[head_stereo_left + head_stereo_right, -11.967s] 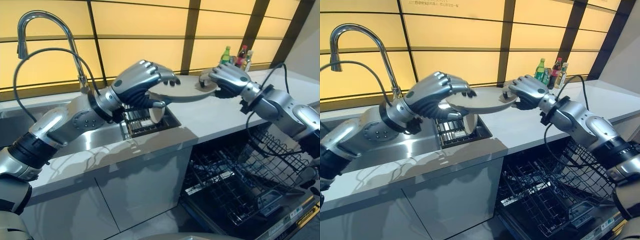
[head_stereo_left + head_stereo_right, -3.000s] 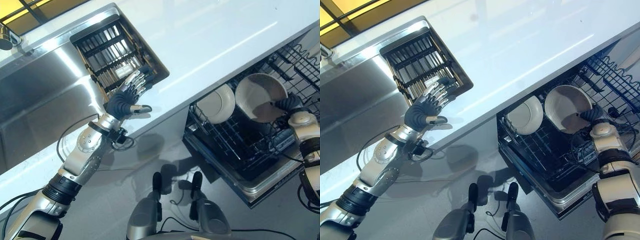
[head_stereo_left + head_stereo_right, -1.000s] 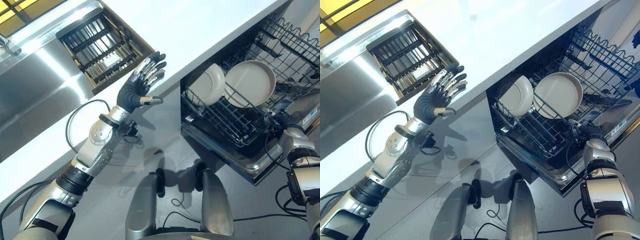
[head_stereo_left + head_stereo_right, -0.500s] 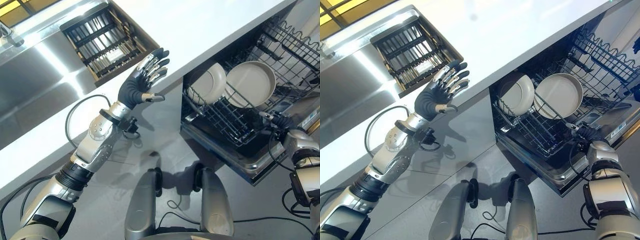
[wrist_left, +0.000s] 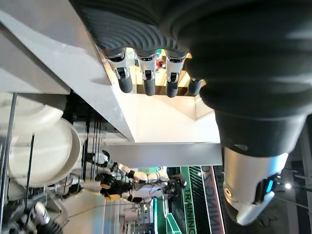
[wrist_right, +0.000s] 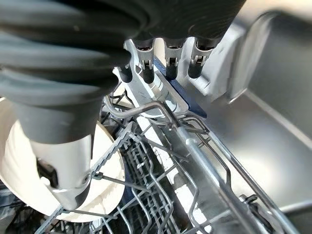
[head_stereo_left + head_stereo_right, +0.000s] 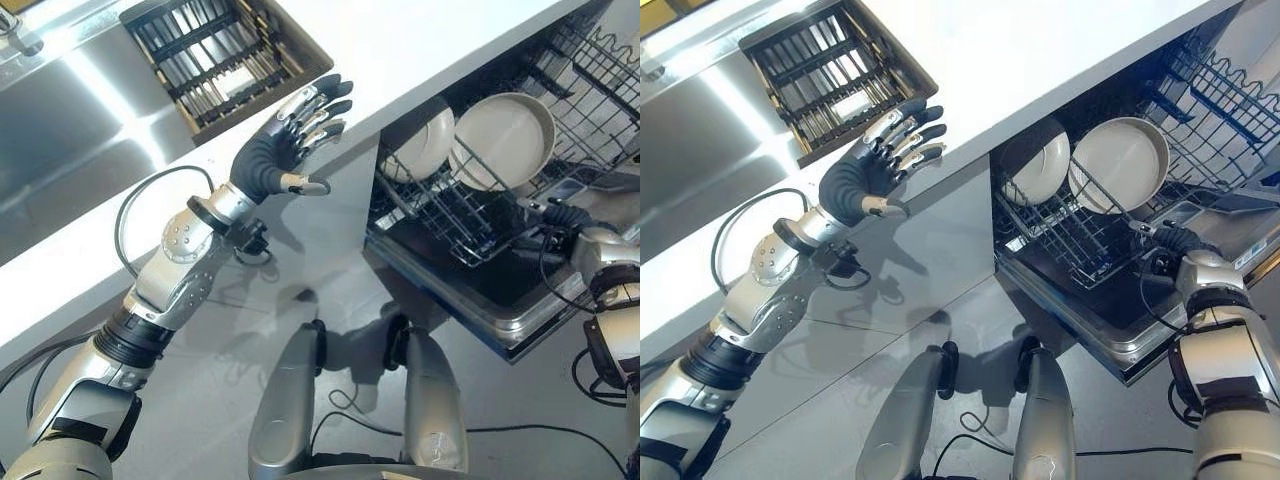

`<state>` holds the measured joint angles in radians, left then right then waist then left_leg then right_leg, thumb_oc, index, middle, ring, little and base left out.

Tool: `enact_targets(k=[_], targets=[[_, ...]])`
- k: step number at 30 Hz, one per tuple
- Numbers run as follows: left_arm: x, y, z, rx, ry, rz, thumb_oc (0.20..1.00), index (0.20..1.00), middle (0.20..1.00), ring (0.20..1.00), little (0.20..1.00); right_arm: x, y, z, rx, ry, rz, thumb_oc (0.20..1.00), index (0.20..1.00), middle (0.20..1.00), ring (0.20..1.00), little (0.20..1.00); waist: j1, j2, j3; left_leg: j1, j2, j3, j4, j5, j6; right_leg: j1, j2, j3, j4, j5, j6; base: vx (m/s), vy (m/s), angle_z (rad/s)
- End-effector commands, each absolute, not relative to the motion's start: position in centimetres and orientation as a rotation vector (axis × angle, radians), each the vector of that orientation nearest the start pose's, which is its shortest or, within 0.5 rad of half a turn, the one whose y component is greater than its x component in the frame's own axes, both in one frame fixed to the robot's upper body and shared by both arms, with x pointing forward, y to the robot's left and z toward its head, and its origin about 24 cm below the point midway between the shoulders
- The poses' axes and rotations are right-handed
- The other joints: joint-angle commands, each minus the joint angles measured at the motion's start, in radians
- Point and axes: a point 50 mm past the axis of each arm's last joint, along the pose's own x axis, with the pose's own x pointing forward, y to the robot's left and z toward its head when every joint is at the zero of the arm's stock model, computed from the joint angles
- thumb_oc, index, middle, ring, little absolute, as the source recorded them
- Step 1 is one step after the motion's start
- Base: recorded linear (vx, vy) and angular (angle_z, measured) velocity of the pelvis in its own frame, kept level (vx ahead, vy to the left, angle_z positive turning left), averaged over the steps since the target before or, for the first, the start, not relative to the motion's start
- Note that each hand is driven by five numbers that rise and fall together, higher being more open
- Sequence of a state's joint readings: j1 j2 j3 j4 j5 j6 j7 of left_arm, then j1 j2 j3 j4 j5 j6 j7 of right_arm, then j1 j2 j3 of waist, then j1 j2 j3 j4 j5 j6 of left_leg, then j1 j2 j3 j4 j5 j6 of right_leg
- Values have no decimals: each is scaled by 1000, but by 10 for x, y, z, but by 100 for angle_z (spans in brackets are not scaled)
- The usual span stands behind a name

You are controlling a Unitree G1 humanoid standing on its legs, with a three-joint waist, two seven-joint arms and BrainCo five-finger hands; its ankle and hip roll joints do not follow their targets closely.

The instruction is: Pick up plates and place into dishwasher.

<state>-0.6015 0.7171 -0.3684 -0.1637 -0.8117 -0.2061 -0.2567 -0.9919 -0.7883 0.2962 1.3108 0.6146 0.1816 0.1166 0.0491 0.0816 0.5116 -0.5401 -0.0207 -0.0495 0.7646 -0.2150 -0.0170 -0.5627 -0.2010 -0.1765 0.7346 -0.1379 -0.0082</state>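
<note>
Two beige plates stand on edge in the dishwasher's lower rack (image 7: 446,214): a smaller plate (image 7: 428,140) and, beside it, a larger plate (image 7: 506,140). My right hand (image 7: 570,216) hovers open at the rack's front corner, just clear of the larger plate, with nothing in it. In the right wrist view its fingers (image 6: 170,63) point straight past the rack wires, and a plate (image 6: 14,165) stands behind the wires. My left hand (image 7: 272,160) is raised open with spread fingers in front of the counter's edge, holding nothing. The left wrist view catches the plates (image 5: 44,151) from afar.
The dishwasher door (image 7: 480,295) lies open and sticks out towards me at the right. More of the wire rack (image 7: 600,70) sits beside the plates. The white counter (image 7: 400,40) runs across the top, with a sink basin (image 7: 70,120) and a dark drying rack (image 7: 225,55).
Three seconds ago my right hand held the larger plate in the rack; that plate now stands alone and the hand has drawn back to the rack's front. The left hand stays raised and open.
</note>
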Motion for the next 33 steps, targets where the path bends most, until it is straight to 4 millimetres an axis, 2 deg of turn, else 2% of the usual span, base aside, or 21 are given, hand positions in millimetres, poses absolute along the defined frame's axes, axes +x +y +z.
enact_targets(k=[1,12,15,20,24,27,30,33], targets=[[284,132,230,5,-576,-843,1000,1000,1000,1000,1000,393,-312,235,1,7,-154,1000,1000,1000,1000,1000,71,44,-3,30,-27,85,-15,-57,110,43,1,1,111,-126,-50,21,-48,12],[287,141,236,-18,-573,-822,1000,1000,1000,1000,1000,402,-283,274,140,-177,9,1000,1000,1000,1000,1000,109,45,-8,44,-39,55,-51,-31,100,77,-10,-44,107,-140,-62,24,-36,9],[286,145,236,-26,-574,-824,1000,1000,1000,1000,1000,401,-282,276,202,-206,49,1000,1000,1000,1000,1000,116,42,-14,46,-39,51,-55,-30,97,85,-9,-50,101,-142,-64,-3,-20,12],[285,149,234,-32,-575,-844,1000,1000,1000,1000,1000,399,-289,267,260,-177,40,1000,1000,1000,1000,1000,123,34,-20,38,-39,46,-40,-32,97,86,-5,-56,99,-138,-64,-46,-11,17],[282,150,232,-21,-601,-866,1000,1000,1000,1000,1000,394,-307,242,175,-60,-64,1000,1000,1000,1000,1000,115,19,-30,48,-26,55,-30,-43,100,97,4,-54,91,-136,-69,-64,77,3],[279,150,232,-7,-634,-858,1000,1000,1000,1000,1000,382,-330,214,-14,66,-188,1000,1000,1000,1000,1000,94,-2,-36,65,-10,75,-27,-56,104,109,14,-40,76,-131,-69,-65,131,1],[277,148,228,-13,-643,-838,1000,1000,1000,1000,1000,364,-355,185,-178,162,-290,1000,1000,1000,1000,1000,61,-25,-37,84,7,96,-21,-73,110,122,22,-21,60,-122,-66,-53,151,0],[274,144,220,0,-648,-823,1000,1000,1000,1000,1000,340,-375,150,-193,213,-345,1000,1000,1000,1000,1000,23,-50,-32,109,20,121,-10,-97,118,141,29,2,40,-111,-58,-41,140,-8]])
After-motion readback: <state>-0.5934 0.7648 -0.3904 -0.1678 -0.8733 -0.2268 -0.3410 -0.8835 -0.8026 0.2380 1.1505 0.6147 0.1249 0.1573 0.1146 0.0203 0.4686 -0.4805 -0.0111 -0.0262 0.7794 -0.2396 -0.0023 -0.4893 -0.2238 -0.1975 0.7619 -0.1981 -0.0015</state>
